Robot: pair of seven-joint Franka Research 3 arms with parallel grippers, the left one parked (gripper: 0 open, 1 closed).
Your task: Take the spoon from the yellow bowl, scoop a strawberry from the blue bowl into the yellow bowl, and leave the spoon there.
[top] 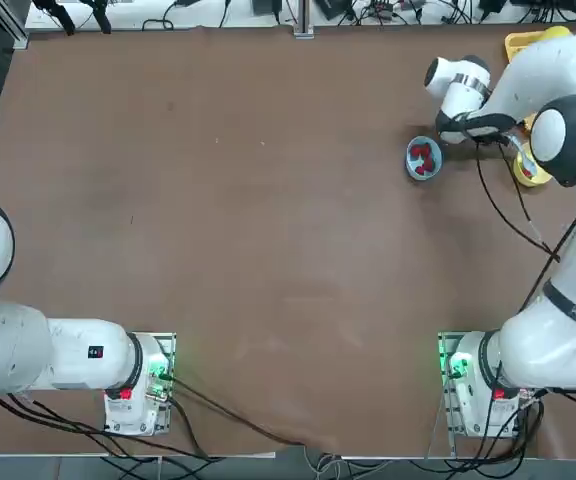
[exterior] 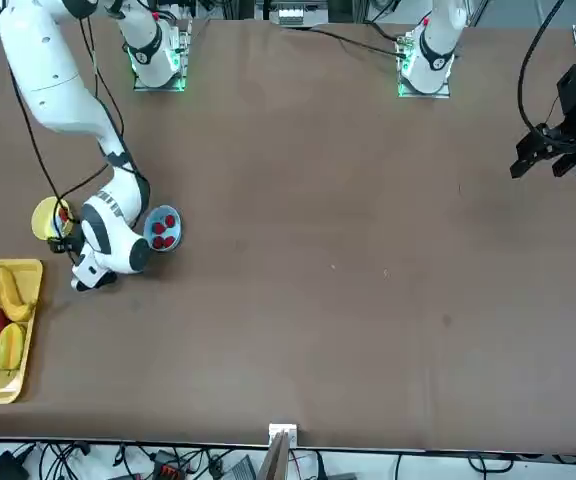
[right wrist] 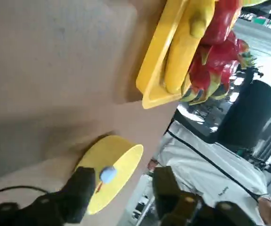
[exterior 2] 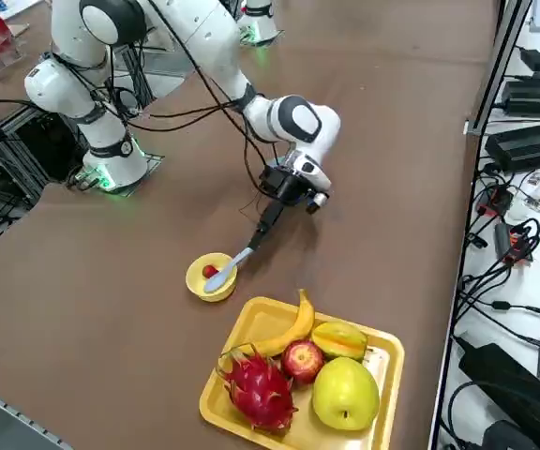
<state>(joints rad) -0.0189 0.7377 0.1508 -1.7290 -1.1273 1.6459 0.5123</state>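
Wrist view, nearest the lens: the right hand, its two dark fingers spread apart and clamping nothing. The rounded tip of the spoon sits just beside one finger, possibly touching it. The other finger is well apart from it, so there is no grip.

Side view: the spoon lies in the yellow bowl, scoop end inside and handle resting over the rim. Its long axis runs 7 to 1 o'clock, with the handle end aimed straight at the hand. The bowl is at 7 o'clock from the hand and near it. A red strawberry is in the yellow bowl beside the scoop.

Top view: the blue bowl, which has red berries in it, sits at 9 o'clock from the yellow bowl and apart from it. The yellow bowl is partly under the arm there.

Around it, the yellow fruit tray is at 12 o'clock from the yellow bowl and near it without touching. The brown tabletop is bare toward 9 o'clock. A person in a white shirt is beyond the tabletop edge.

Judgement: the transfer looks done and the spoon is parked, with only the retreat left. The hand should back off toward 1 o'clock, in line with the handle. Sideways drift could catch the handle tip and flip the spoon out.
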